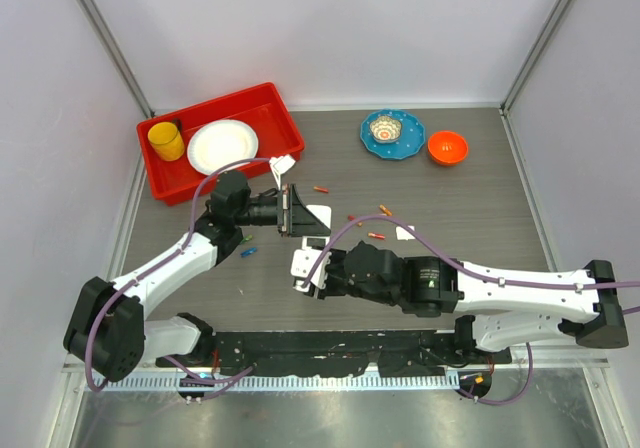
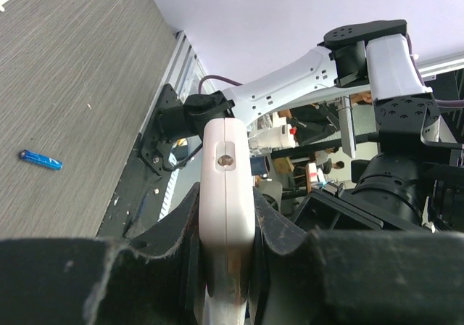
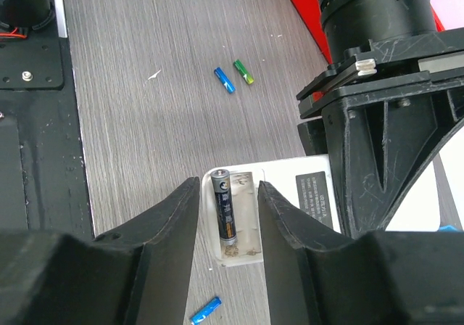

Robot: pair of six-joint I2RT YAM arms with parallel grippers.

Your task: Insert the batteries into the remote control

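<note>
Firstly, from the top camera, my left hand (image 1: 291, 211) was closed on the remote control (image 1: 318, 218) over the middle of the surface (image 1: 480, 188). My right hand (image 1: 303, 268) hung just beside it, on the near side. Several orange batteries (image 1: 376, 235) lay loose to the right of the remote, and a blue battery (image 1: 248, 252) lay by my left arm. They are thin and round, so I judged that a careless touch would roll them out of easy reach.

From the left wrist camera, the remote control (image 2: 227, 194) showed edge-on, pinched between my two fingers (image 2: 181, 231) at one end only. A push on the free end could turn it in this grip, I think.

From the right wrist camera, my right fingers (image 3: 170, 223) stood apart and held nothing. Between them, touching neither, a dark battery (image 3: 225, 212) lay in one side of the open compartment (image 3: 248, 216) in the white back of the remote. The place beside it was empty. Whether the battery sat fully against its contacts, I could not tell. If it was only lying there, a tilt of my left hand could drop it out. Also, my fingers were close to the compartment walls, so lifting away crookedly could hook the remote and shake the battery loose.
</note>
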